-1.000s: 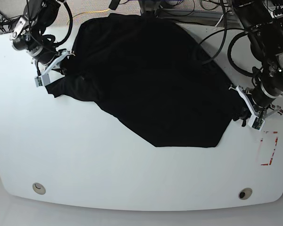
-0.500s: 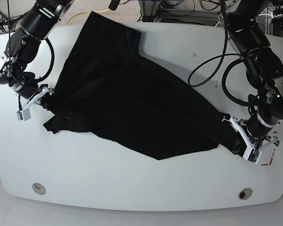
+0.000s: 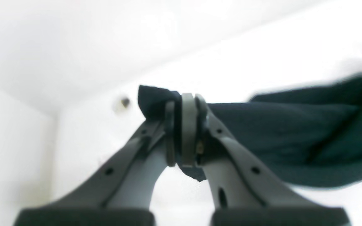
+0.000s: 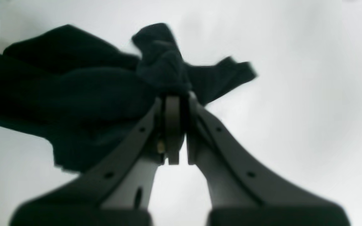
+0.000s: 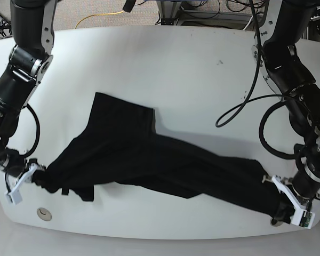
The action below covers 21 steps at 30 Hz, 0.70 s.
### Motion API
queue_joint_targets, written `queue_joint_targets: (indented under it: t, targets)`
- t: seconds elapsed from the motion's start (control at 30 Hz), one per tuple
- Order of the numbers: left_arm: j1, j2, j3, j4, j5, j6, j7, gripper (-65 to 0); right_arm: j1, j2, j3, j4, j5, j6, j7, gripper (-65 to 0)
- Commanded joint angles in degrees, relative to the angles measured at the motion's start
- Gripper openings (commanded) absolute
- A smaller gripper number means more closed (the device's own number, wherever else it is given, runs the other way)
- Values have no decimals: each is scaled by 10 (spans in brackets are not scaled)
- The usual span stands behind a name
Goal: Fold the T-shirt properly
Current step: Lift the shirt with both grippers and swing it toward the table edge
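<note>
**T-shirt stretched between two closed claws near the front edge of the surface**

The black T-shirt (image 5: 149, 160) is drawn out in a long, loose band, its ends held up over the white surface (image 5: 165, 64), running from near its front left corner toward its front right corner as the base view shows it. Only plain black cloth is visible; no print shows in any view.

The right claw (image 5: 29, 175) is at the shirt's end on that view's left, its jaws pressed together on a bunched corner of the T-shirt (image 4: 162, 72). In the right wrist view a knot of cloth pokes out beyond the fingertips, and more fabric hangs off to one side.

The left claw (image 5: 288, 205) is at the shirt's opposite end, close to the surface's front edge, and is likewise clamped on the T-shirt (image 3: 262, 125). In the left wrist view a small tuft of cloth sticks out past the closed jaws, with the rest trailing away.

The widest part of the shirt spreads back from the right claw toward the middle of the surface, where one corner lies flat. Toward the left claw the cloth narrows into a wrinkled strip.
</note>
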Motion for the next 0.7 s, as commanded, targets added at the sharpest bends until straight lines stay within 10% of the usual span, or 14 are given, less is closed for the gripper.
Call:
queue_joint_targets:
  t: [0.0, 0.4, 0.67]
  targets:
    - [-42, -12, -1, 8, -4, 3, -17, -649, 66, 20, -25, -11, 20, 3, 19, -650]
    - [-210, -59, -3, 8, 13, 3, 9, -647, 272, 57, -134, -15, 25, 3, 18, -650]
    - [-202, -62, -12, 10, 13, 0, 51, -647, 236, 82, -120, -15, 25, 3, -10, -650]
